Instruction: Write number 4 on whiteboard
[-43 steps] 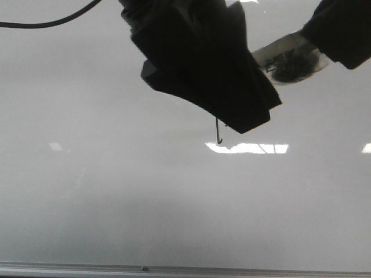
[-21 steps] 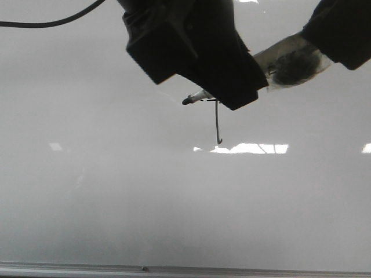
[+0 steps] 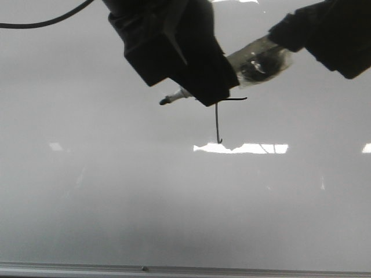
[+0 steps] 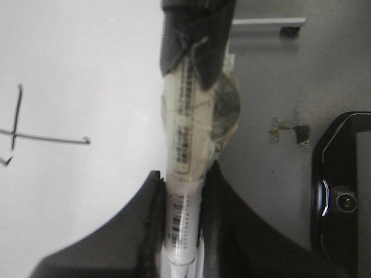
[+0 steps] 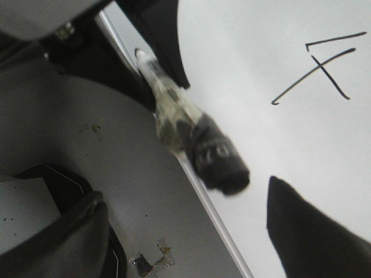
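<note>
The number 4 [image 4: 17, 136] is what I'm drawing, and the tool for it is the marker [image 4: 184, 174] clamped between the fingers of my left gripper [image 4: 179, 231], which grip its lower barrel tight. The marker looks light and stiff, its smooth barrel wrapped in clear tape, so I judge the taped mid-barrel the best place to hold it against slipping or twisting. In the front view its dark tip [image 3: 164, 102] pokes out beside my left gripper [image 3: 191, 92], apparently off the whiteboard [image 3: 116, 191]. The 4 itself sits on the board just by that tip: its stem [image 3: 217, 123] hangs below the gripper, with part of the bar showing, the rest hidden by my arm. My right gripper [image 5: 185, 231] is spread wide and holds nothing. The capped end of the marker is blurred there, and glare patches [image 3: 243, 148] cross the board.
</note>
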You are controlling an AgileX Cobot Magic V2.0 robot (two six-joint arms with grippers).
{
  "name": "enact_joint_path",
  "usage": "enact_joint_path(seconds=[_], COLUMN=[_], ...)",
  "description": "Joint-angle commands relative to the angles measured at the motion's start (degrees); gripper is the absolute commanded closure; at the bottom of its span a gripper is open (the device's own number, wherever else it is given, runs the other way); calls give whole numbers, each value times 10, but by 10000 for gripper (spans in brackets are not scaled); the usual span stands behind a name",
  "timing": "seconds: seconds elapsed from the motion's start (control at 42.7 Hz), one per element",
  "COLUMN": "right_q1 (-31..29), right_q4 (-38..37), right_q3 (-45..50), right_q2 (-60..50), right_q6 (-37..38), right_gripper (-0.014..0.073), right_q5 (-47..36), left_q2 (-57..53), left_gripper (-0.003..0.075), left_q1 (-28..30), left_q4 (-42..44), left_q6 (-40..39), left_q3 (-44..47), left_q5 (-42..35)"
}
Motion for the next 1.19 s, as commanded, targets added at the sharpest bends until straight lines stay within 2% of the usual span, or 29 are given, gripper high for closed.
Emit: enact_joint_path(seconds=[0.0,0.094,0.211,0.351,0.468,0.585,0.749,0.936,1.077,1.17], right_q1=[-26,-51,-66,-67,-67,-67,-67,-67,-67,-67], right_q4=[2,2,2,2,2,2,2,2,2,2], right_q3=[-18,-17,-17,-17,-17,-17,-17,-17,-17,-17], right_q2=[-9,-9,-9,-9,-9,-9,-9,-9,-9,-9], right_q6=[14,20,20,20,21,21,21,21,21,21], right_gripper=[2,2,2,2,2,2,2,2,2,2], right_q5=[-30,-26,-17,-13,-13,-13,-13,-17,-17,-17], left_q2=[-36,-52,-73,-97,-110,-116,-116,-116,-115,-104], left_gripper=[711,710,711,711,711,711,711,711,711,710], left_q1=[5,34,100,215,324,420,519,534,520,508], left_q4=[96,197,258,261,238,169,83,36,28,28], left_q6=[-114,-233,-341,-394,-396,-396,-396,-396,-396,-396], left_q3=[-19,-19,-19,-16,-9,16,95,186,216,217], left_q5=[-18,10,57,82,79,35,-111,-274,-337,-347])
